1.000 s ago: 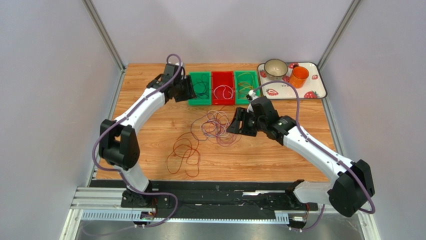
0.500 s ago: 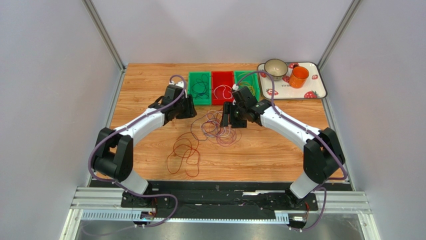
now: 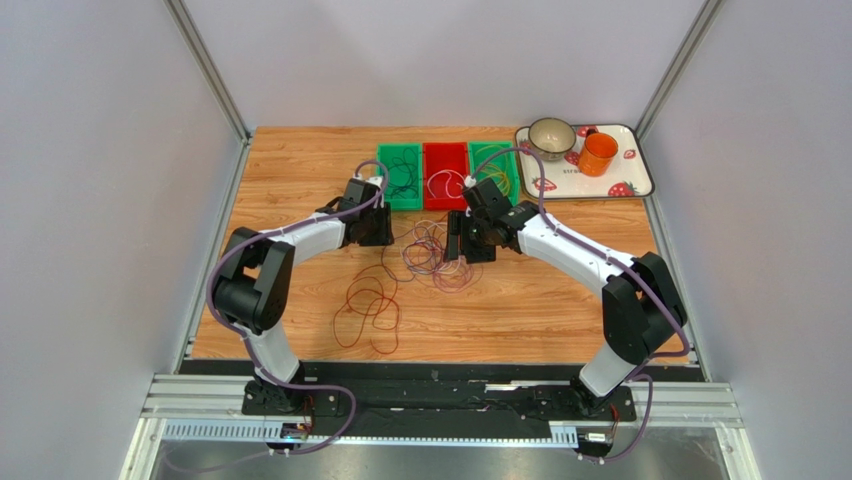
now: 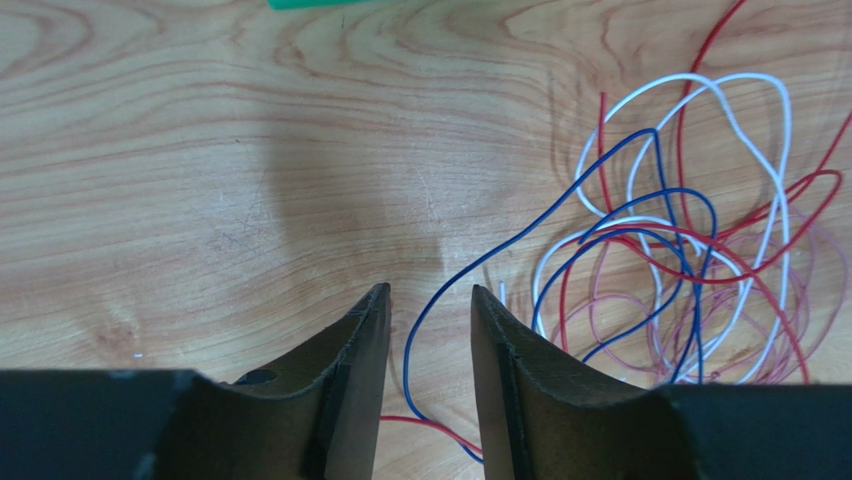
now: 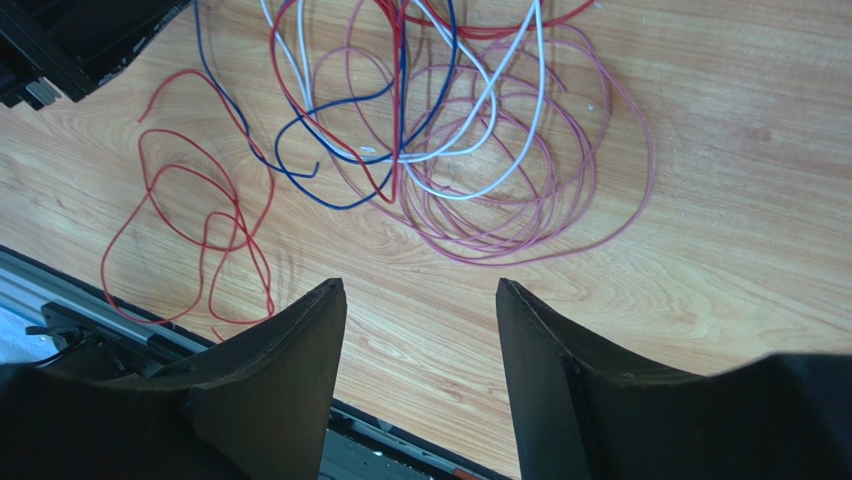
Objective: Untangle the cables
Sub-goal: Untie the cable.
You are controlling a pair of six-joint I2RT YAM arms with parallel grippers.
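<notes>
Cables (image 3: 432,255) lie tangled mid-way across the table (image 3: 560,310), between both arms. We note the left end effector (image 4: 430,297) low over the wood, fingers parted, with a blue cable (image 4: 650,131) running through the gap. The right end effector (image 5: 420,290) is spread wide beside the tangle, gripping nothing.

Table (image 3: 290,160): bare wood far left and near right, clear passage. Centre blocked by cables (image 3: 432,255); red loop (image 3: 365,315) sprawls near-left. Left gripper (image 4: 430,295) and right gripper (image 5: 420,290) flank the tangle closely. A blue cable (image 4: 470,265) runs between the left jaws. Bins (image 3: 446,147) wall far middle; tray (image 3: 640,165) fills far-right corner.
</notes>
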